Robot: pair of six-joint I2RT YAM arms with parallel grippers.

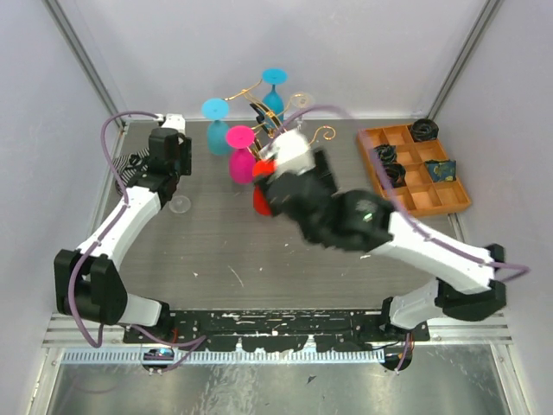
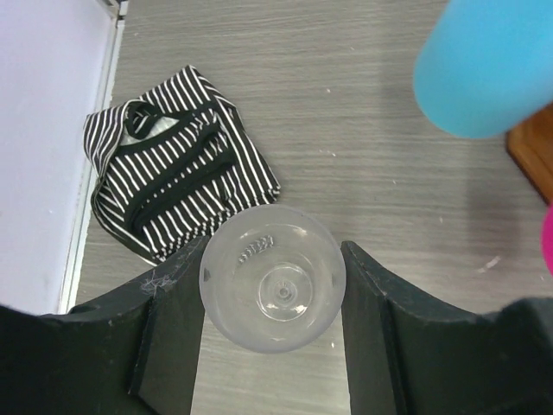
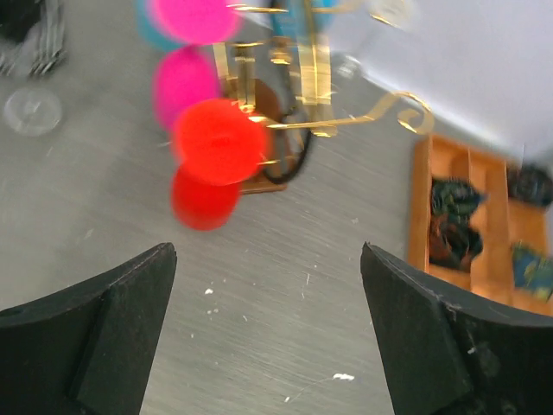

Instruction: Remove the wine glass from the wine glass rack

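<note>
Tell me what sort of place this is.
Probably a robot test cell: two arms at a table, white walls around, staged props like a rack hung with glasses and a tray.

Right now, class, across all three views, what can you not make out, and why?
- Top view: motion blur smears the right gripper, which covers part of the red glass.
- Left wrist view: whether the left gripper presses the clear glass; bowl hides stem.
- Right wrist view: blur hides how glasses hang on the wine glass rack.
- Top view: orange tray contents too small.
</note>
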